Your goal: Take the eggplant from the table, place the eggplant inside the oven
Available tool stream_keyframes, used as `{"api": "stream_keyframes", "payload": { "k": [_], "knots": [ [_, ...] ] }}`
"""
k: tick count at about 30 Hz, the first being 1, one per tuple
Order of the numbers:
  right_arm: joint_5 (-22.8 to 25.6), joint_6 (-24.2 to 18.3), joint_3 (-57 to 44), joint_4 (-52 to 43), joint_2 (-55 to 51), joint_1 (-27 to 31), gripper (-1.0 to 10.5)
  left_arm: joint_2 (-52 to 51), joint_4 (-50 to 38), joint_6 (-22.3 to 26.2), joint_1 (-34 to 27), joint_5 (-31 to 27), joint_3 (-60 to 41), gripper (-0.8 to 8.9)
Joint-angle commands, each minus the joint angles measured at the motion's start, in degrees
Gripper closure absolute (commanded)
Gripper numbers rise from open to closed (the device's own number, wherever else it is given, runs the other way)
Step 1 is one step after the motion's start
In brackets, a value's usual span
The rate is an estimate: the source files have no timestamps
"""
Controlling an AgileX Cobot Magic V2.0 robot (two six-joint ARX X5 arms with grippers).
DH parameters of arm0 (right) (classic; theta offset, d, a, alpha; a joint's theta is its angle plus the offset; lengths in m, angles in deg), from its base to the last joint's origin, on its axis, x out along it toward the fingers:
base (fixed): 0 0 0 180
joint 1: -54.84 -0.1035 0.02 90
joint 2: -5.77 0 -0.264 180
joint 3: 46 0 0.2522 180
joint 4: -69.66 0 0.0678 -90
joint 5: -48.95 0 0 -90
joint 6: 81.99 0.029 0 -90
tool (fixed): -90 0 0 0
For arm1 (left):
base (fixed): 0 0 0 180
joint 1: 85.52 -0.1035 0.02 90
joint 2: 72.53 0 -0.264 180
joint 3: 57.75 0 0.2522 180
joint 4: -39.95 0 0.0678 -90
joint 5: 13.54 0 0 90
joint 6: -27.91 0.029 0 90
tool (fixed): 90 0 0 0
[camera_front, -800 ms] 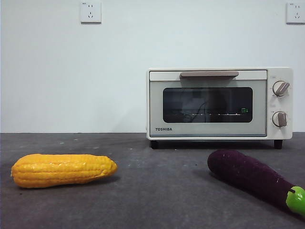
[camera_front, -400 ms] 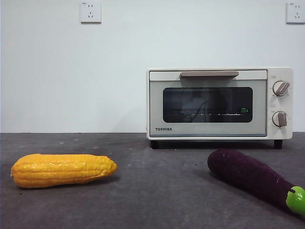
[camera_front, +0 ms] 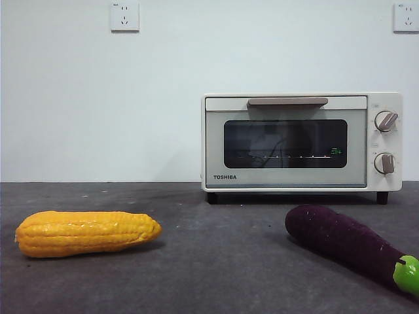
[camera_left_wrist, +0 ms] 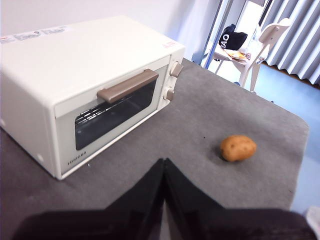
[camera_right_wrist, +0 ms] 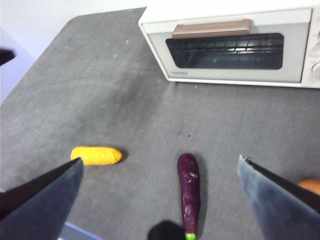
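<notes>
Eggplant (camera_right_wrist: 189,192) lies lengthwise between your right hand's (camera_right_wrist: 160,200) wide-apart jaws, lower centre of its wrist view; left hand (camera_left_wrist: 162,172) closed, farther off.

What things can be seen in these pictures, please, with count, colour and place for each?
eggplant: one, dark purple with green stem cap, lying on the table in front of the oven.
oven: one, cream-white, door shut, at the back of the table.
corn: one, yellow-orange, lying on the table apart from the eggplant.
potato: one, brown, on the table beside the oven's knob end.
table: one, dark grey.
wall sockets: two, white, high on the wall.
left gripper: black, jaws shut, raised before the oven.
right gripper: jaws open, above the eggplant.
</notes>
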Motion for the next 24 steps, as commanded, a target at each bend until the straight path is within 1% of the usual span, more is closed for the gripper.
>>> {"api": "stream_keyframes", "payload": {
  "k": [1, 4, 13, 18, 22, 24],
  "knots": [
    [-0.24, -0.26, 0.24, 0.94, -0.04, -0.07, 3.8, 4.63, -0.85, 0.85, 1.25, -1.03, 3.89, 8.19],
    [-0.22, -0.33, 0.24, 1.97, -0.04, -0.07, 3.8, 10.45, -0.83, 1.18, 2.49, -1.95, 9.57, 8.19],
    [-0.17, -0.33, 0.24, 2.19, -0.02, -0.07, 3.8, 27.91, -0.24, 3.91, 6.27, -2.03, 26.69, 8.19],
    [-0.13, -0.59, 0.24, 2.05, 0.02, -0.07, 3.8, 36.11, 0.09, 4.2, 7.37, -2.89, 33.38, 8.19],
    [0.11, -0.79, 0.24, 2.01, 0.02, -0.07, 3.8, 41.51, 0.02, 5.99, 8.26, -5.2, 37.05, 8.19],
    [0.59, -1.2, 0.24, 2.05, 0.04, -0.07, 3.8, 43.54, -0.04, 6.84, 8.5, -5.22, 38.32, 8.19]
  ]
}}
